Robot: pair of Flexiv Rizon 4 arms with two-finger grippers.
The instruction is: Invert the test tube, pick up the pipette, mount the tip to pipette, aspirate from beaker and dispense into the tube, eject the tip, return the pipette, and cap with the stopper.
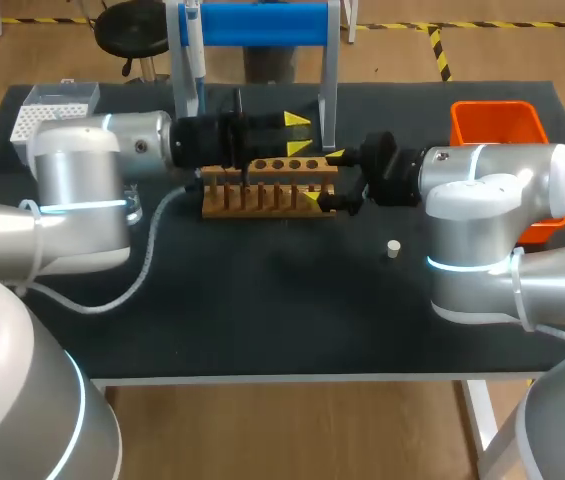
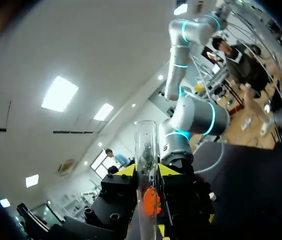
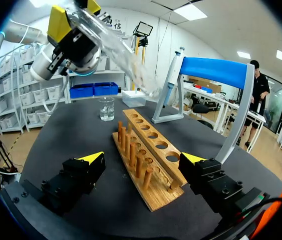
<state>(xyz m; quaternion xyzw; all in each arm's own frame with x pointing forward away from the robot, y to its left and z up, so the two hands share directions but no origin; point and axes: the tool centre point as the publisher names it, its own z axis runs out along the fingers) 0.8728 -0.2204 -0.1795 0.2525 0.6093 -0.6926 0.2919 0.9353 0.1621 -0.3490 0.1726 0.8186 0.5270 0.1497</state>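
My left gripper point(image 1: 300, 135) hangs above the back of the wooden tube rack point(image 1: 267, 186), shut on a clear test tube point(image 2: 145, 160). In the right wrist view the tube point(image 3: 116, 47) slants out from the left gripper point(image 3: 73, 22), above the rack point(image 3: 145, 155). My right gripper point(image 1: 324, 180) stands open at the rack's right end, one finger on each side of it point(image 3: 143, 160). The pipette point(image 3: 173, 75) hangs on a stand with a blue bar point(image 1: 262, 22). A small white stopper point(image 1: 393, 248) lies on the mat. A glass beaker point(image 3: 107, 107) stands to the left of the rack.
An orange bin point(image 1: 497, 125) sits at the back right of the table, and a white tip box point(image 1: 52, 108) at the back left. The left arm's grey cable point(image 1: 147, 265) trails over the mat in front of the rack.
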